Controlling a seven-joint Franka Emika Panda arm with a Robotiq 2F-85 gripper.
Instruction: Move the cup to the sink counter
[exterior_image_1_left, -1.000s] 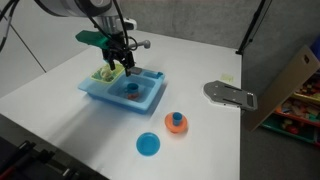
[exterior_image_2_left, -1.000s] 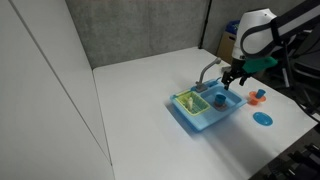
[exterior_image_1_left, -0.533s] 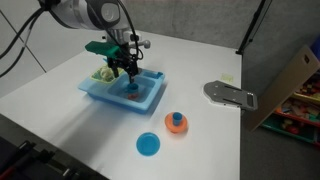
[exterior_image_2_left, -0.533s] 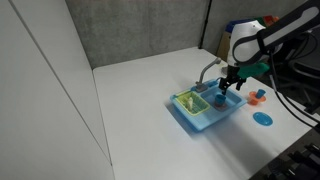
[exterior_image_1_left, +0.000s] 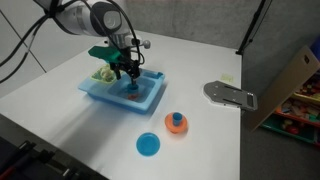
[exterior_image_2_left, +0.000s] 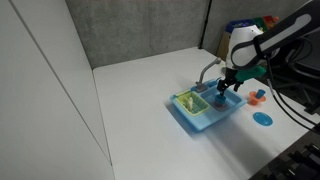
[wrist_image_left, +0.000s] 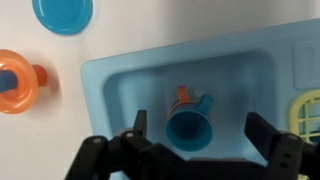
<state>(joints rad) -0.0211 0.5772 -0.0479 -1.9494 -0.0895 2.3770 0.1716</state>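
Note:
The cup (wrist_image_left: 188, 118) is small, blue inside with an orange-red part, and lies in the basin of the blue toy sink (wrist_image_left: 96, 85). It shows as a small dot in an exterior view (exterior_image_1_left: 132, 90). My gripper (wrist_image_left: 200, 135) is open, its fingers either side of the cup and just above the basin, touching nothing. The gripper shows over the sink in both exterior views (exterior_image_1_left: 130, 72) (exterior_image_2_left: 228, 87). The sink counter is the light-blue rim (exterior_image_1_left: 105, 97) (exterior_image_2_left: 185, 118). A grey faucet (exterior_image_2_left: 207, 72) stands at the back of the sink.
A larger orange piece with a blue top (exterior_image_1_left: 176, 122) (wrist_image_left: 15, 82) and a flat blue disc (exterior_image_1_left: 148, 145) (wrist_image_left: 63, 12) lie on the white table beside the sink. A yellow-green item (exterior_image_1_left: 103, 73) fills the sink's side compartment. A grey flat object (exterior_image_1_left: 230, 95) lies near the right edge.
My gripper has come lower over the cup. The cup has not moved.

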